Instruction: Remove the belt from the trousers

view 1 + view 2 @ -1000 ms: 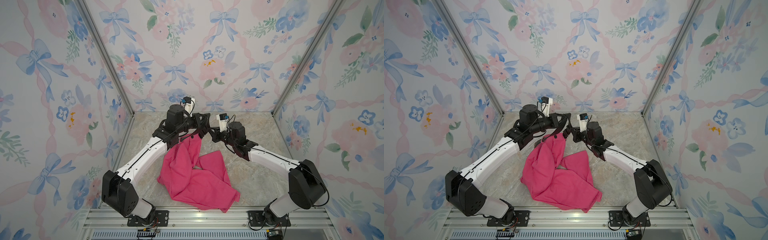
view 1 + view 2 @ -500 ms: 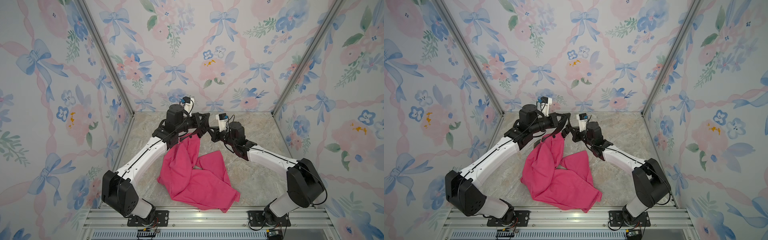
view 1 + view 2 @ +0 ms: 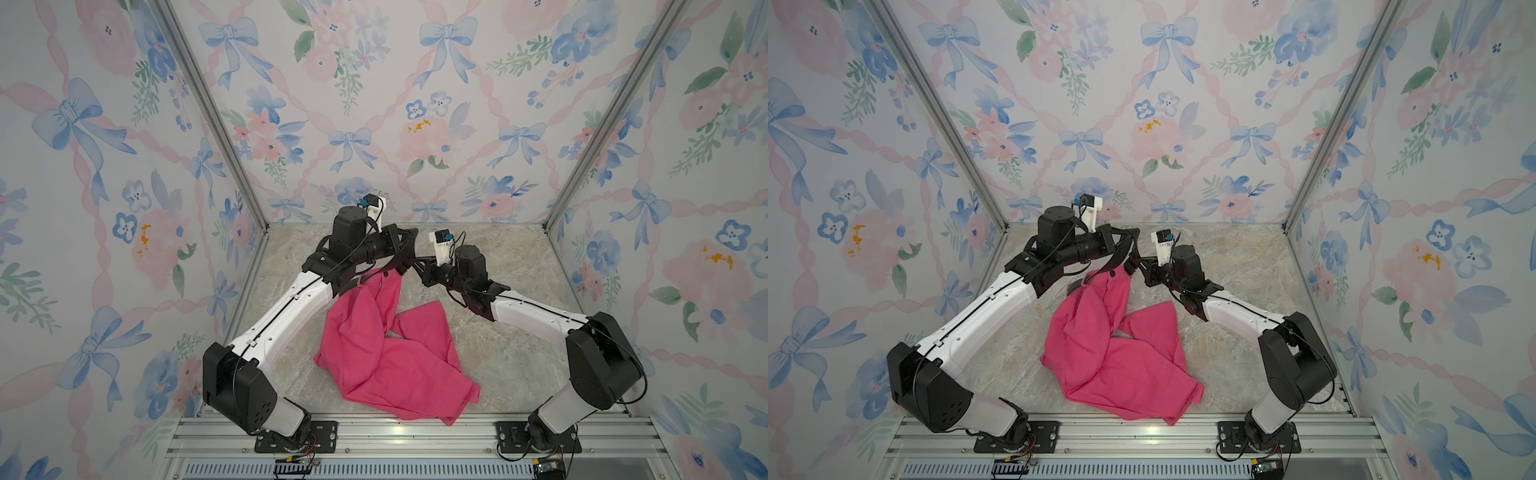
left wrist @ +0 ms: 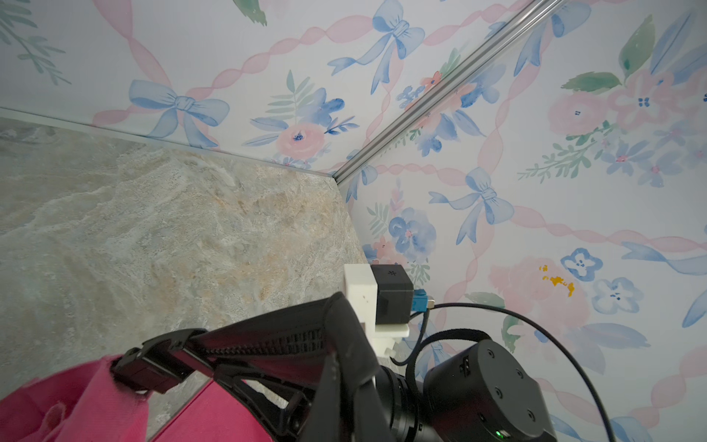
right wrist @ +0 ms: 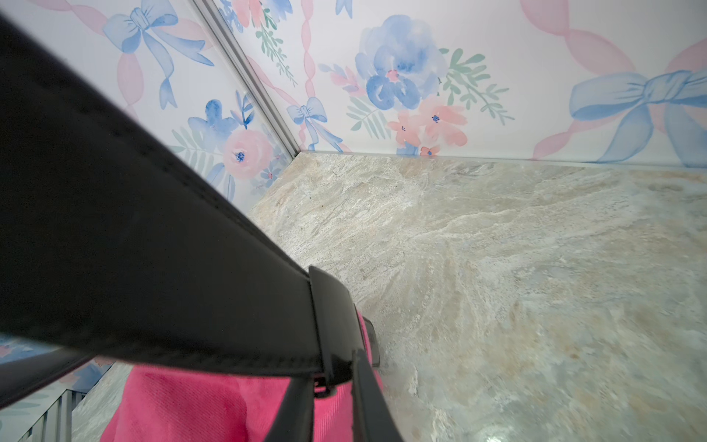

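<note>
Right wrist view: see the belt [image 5: 153, 248] close up, buckle [image 5: 331, 325] against the trousers [image 5: 183, 405]. Check both top views: belt up in the air, trousers hanging from it onto the bench [image 3: 498, 353]. Note left jaws shut tight on the belt, right jaws nearly shut by the buckle; cannot tell on what. Pin the trousers. Pull the belt slow and straight out. Stop at any snag.

In a top view the left gripper [image 3: 1128, 246] and right gripper [image 3: 1144, 268] tips are lost against the black belt [image 3: 1118, 257]; what is pinched cannot be told. In the right wrist view the belt [image 5: 153, 248] is blurred and, like the trousers [image 5: 199, 409], cut off.
</note>
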You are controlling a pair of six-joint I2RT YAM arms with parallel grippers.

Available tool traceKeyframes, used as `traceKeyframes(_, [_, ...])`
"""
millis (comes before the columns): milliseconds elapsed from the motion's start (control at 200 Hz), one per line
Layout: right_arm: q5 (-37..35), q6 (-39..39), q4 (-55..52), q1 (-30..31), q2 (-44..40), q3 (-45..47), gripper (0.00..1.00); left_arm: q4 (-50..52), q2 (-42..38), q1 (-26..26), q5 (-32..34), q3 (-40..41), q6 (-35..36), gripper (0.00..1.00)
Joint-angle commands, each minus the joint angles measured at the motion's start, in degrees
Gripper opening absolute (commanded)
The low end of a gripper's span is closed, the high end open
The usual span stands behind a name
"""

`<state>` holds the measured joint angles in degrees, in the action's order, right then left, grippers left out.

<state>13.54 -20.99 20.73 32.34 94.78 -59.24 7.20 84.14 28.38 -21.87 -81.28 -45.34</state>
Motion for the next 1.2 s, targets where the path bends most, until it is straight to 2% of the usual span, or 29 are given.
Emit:
traceKeyframes(0, [-5.8,-0.57,-29.35,-2.19,8.52,7.82,0.03,-55.48,-9.02,0.33,-7.84,-11.47,-2.74,0.0])
traceKeyframes(20, [-5.81,-0.6,-29.26,-2.19,8.36,7.8,0.0,-55.49,-8.92,0.3,-7.88,-11.3,-2.82,0.0])
traceKeyframes(295, [-5.74,0.43,-28.84,-2.06,5.99,8.13,0.0,-55.75,-7.42,0.28,-8.19,-10.16,-3.33,0.0])
traceKeyframes(335, [-5.56,0.64,-28.29,-1.85,5.19,8.65,0.1,-55.76,-7.28,0.1,-8.26,-9.84,-2.94,0.0])
traceKeyframes(380, [-5.68,0.95,-27.41,-1.14,3.38,9.44,0.29,-55.52,-6.69,-0.56,-8.81,-9.42,-2.74,0.0])
traceKeyframes(425, [-6.46,1.28,-26.75,-0.26,0.54,10.37,0.37,-55.2,-5.68,-1.56,-9.86,-9.13,-3.11,0.0])
traceKeyframes(505, [-9.64,2.23,-25.48,1.58,-7.57,12.89,0.47,-55.05,-3.14,-3.28,-12.36,-7.78,-3.95,0.0])
traceKeyframes(690, [-18.75,3.1,-20.85,2.6,-31.44,19.72,0.58,-54.85,2.78,-5.66,-15.2,-3.28,-3.29,0.0])
traceKeyframes(775, [-21.63,5.34,-18.53,3.43,-40.11,20.86,0.69,-54.9,4.8,-6.05,-15.64,-1.8,-2.74,0.0])
traceKeyframes(845, [-23.36,8.24,-17.66,4.41,-44.07,19.84,0.76,-54.85,5.91,-6.19,-15.34,-0.73,-2.61,0.0])
traceKeyframes(955, [-24.49,12.06,-20.63,5.95,-42.66,14.33,0.78,-53.39,5.1,-6.38,-11.22,2.36,-1.89,0.0])
traceKeyframes(1110, [-24.69,16.57,-22.24,9.73,-33.78,6.53,0.81,-41.82,0.84,-6.28,-1.17,4.85,5.1,0.0])
traceKeyframes(1195, [-25.62,17.69,-21.69,10.88,-27.77,2.57,0.82,-38.4,-1.6,-6.3,2.02,6.32,7.52,0.0])
